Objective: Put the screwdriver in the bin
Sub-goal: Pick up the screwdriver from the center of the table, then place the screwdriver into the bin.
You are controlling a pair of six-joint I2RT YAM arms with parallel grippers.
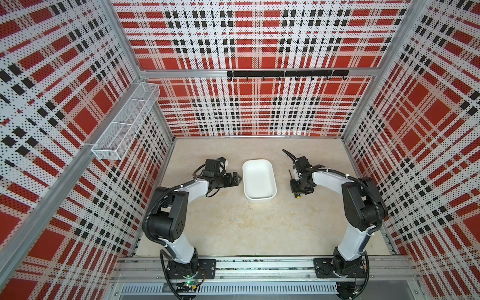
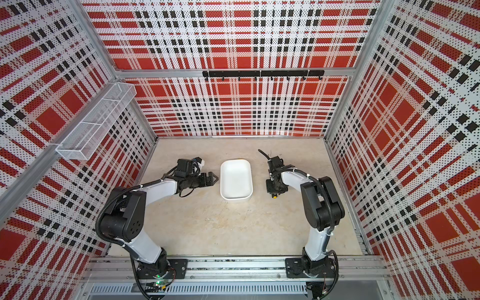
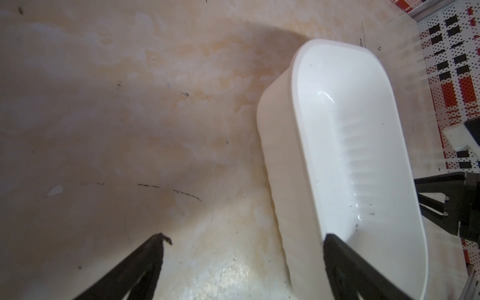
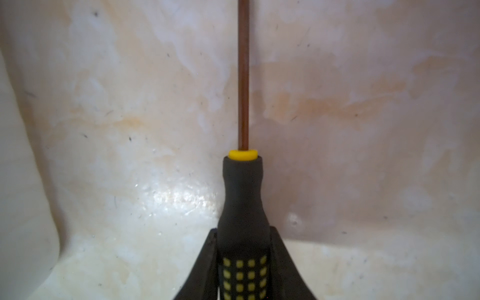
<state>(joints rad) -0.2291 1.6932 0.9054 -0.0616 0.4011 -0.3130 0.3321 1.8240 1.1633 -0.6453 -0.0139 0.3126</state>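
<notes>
Screwdriver (image 4: 242, 197) handle clamped in right pincer (image 4: 242, 231), near bin (image 1: 259, 179), outside it.

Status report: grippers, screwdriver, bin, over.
Right gripper shut on slim black screwdriver with yellow-dotted handle, beside shallow white plastic bin. Left gripper open at bin's other side. Bin empty, path between clear.

Two arms of one build: left arm (image 1: 166, 220) at lower left of a top view, right arm (image 1: 361, 207) at lower right. Glossy white shells on the long links, matte black housings at every joint. Black ribbed hose (image 1: 145, 220) running along each, cinched by thin white ties. Square black base plates (image 1: 207, 267) near the bottom edge, screw heads at the corners. Small green light (image 1: 188, 282) under the left base. Boxy black camera (image 1: 214, 166) at the wrist. Slim black tapering jaws, triangular in outline.
</notes>
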